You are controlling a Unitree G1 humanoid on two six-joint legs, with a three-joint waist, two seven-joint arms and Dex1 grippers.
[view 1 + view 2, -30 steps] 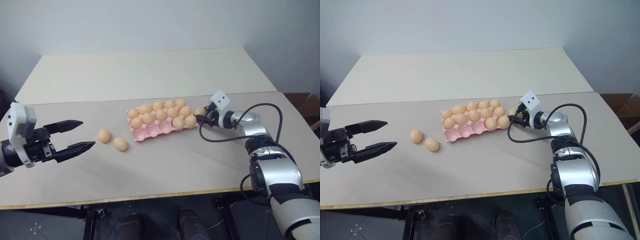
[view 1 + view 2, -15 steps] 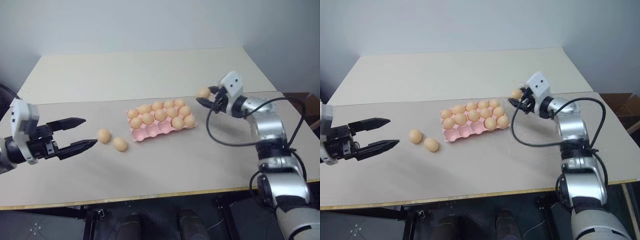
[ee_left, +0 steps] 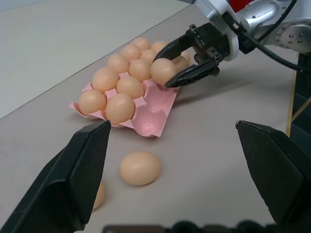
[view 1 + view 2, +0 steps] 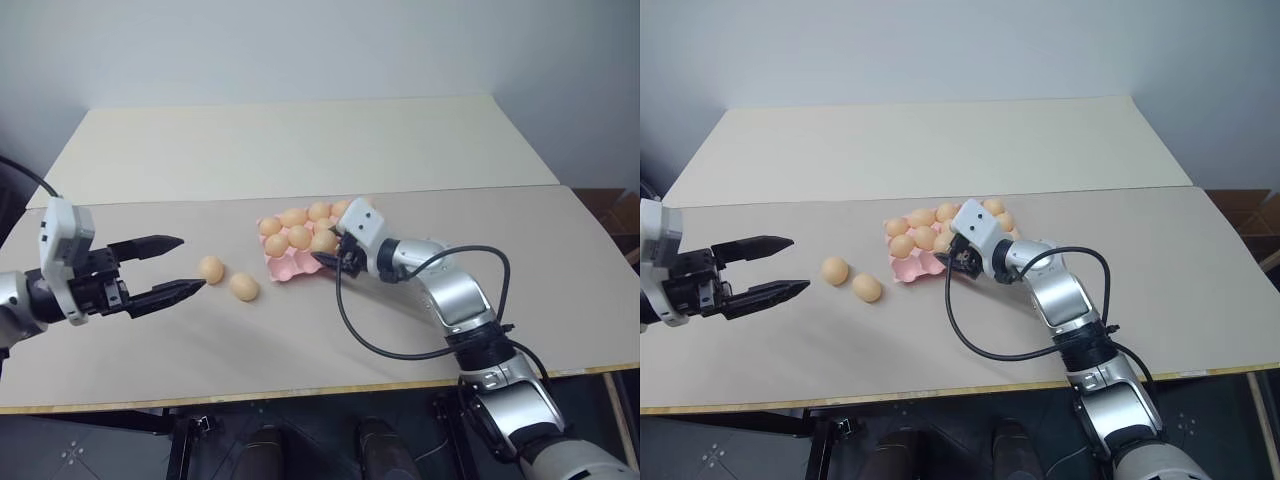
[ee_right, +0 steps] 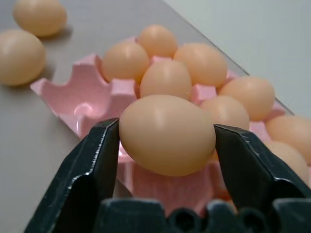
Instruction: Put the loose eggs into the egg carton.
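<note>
One egg (image 5: 166, 134) sits pinched in your right hand (image 3: 187, 63), long axis crosswise between fingers, over the carton's (image 4: 288, 263) empty near cups at frame centre. Two eggs (image 4: 210, 269) lie on the desk (image 4: 300, 330) beside your spread left hand (image 4: 180, 266).

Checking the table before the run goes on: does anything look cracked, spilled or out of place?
Nothing looks cracked or spilled. Two loose eggs lie on the table to the left of the pink egg carton, apart from it. The right gripper holds another egg over the carton's empty front cups.
</note>
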